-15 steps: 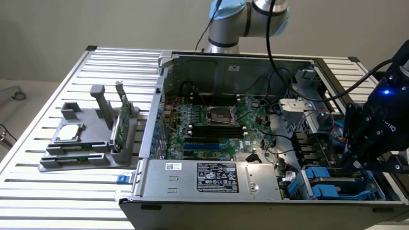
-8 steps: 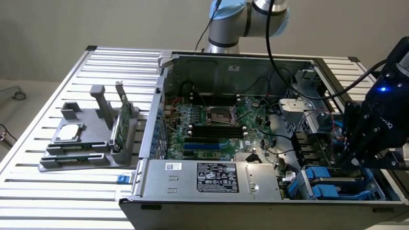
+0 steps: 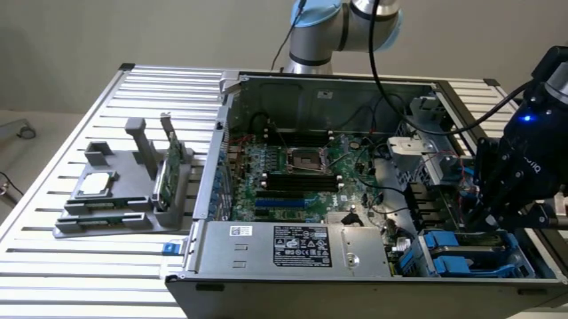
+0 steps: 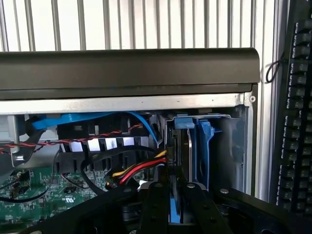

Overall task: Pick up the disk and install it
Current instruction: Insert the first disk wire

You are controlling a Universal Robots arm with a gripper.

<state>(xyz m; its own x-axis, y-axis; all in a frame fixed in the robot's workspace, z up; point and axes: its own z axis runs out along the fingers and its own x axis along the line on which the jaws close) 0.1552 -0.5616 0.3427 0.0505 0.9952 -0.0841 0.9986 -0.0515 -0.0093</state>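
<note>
Now the tool [image 4: 174,202] clamps the disk [image 4: 203,151]; power-supply label [image 3: 302,244] illegible.

One claw [image 4: 174,189], one computer case [image 3: 266,294]

The disk [image 4: 178,146] is showing silver-grey metal with blue trim; the gripper [image 4: 174,195] is looking black; the motherboard [image 3: 293,174] is showing green; the ribbed table [image 3: 53,266] is shining silver.

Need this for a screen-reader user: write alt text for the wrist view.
The black gripper clamps the blue plastic frame of a silver-grey metal disk standing on edge in the corner bay of a grey metal computer case. Red, yellow and black cables run beside it above a green circuit board.
</note>
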